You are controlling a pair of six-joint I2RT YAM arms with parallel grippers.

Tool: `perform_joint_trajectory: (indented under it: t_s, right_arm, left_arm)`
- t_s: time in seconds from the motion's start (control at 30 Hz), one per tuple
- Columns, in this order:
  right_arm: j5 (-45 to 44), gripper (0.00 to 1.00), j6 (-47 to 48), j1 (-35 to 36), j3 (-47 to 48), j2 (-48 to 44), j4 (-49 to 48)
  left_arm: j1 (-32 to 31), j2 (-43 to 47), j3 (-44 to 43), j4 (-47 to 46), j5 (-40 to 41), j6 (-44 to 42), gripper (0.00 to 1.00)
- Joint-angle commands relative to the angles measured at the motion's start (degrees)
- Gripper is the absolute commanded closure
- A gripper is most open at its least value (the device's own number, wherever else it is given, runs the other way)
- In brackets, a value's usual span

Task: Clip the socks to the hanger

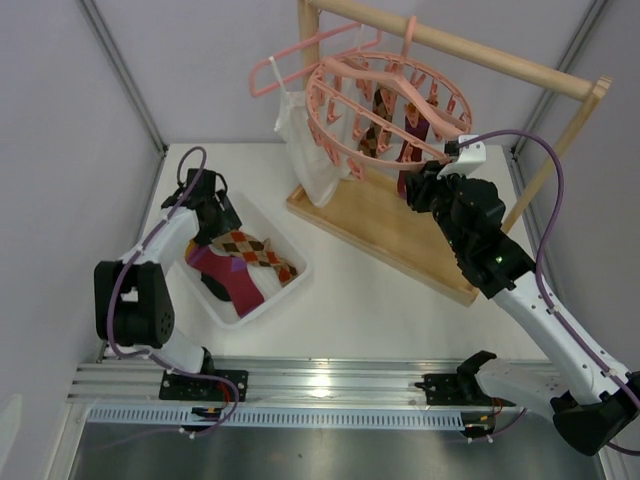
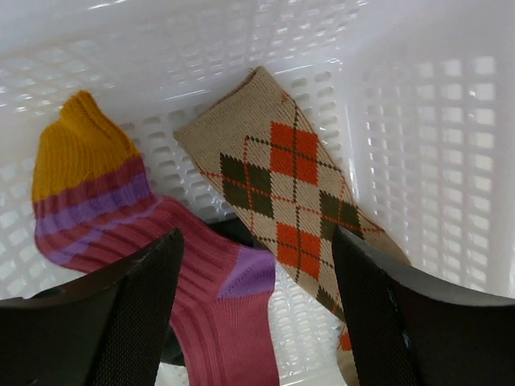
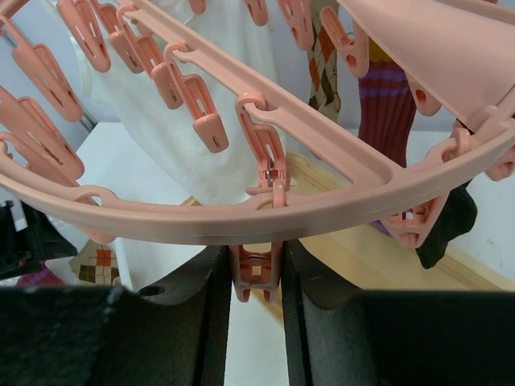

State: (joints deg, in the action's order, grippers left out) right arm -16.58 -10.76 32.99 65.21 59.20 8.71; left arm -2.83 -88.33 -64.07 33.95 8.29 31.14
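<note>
Left claw [image 2: 256, 241] fingers nearest, spread wide, gripping nothing, poised low inside white perforated plastic basket [image 2: 434, 121]; a wall stands close beside one finger, so room is tight. Below lie a tan argyle sock [image 2: 282, 177], a maroon ribbed sock [image 2: 121, 217] with a mustard toe, and a black sock [image 1: 215, 287]: three. Right claw [image 3: 253, 281] pinches one pink clip [image 3: 257, 269] under the rim of the round pink plastic drying hanger [image 3: 241, 217] on the wooden rail [image 1: 480, 50]; three socks hang there. Open white worktop [image 1: 380, 300] lies between.
</note>
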Motion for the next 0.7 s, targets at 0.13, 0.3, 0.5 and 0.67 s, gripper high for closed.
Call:
perform_joint_trajectory:
  t_s: [0.13,0.3,0.5,0.67]
  right_arm:
    - [5.1,1.00,-0.7,-2.4,-1.1,-0.3,-1.3]
    - [6.3,1.00,-0.8,-2.8,-1.4,-0.3,-1.5]
    - [6.9,1.00,-0.7,-3.1,-1.8,-0.8,-2.0]
    - [7.3,1.00,-0.4,-3.4,-2.3,-1.1,-2.2]
  left_arm:
    - [0.5,-8.8,-8.7,4.5,-2.1,1.8,0.28]
    - [0.5,-16.5,-16.0,7.9,-2.9,3.2,0.30]
    - [0.5,-24.5,-23.5,12.1,-1.4,4.4,0.37]
    - [0.5,-27.6,-26.0,13.8,0.0,5.3,0.41]
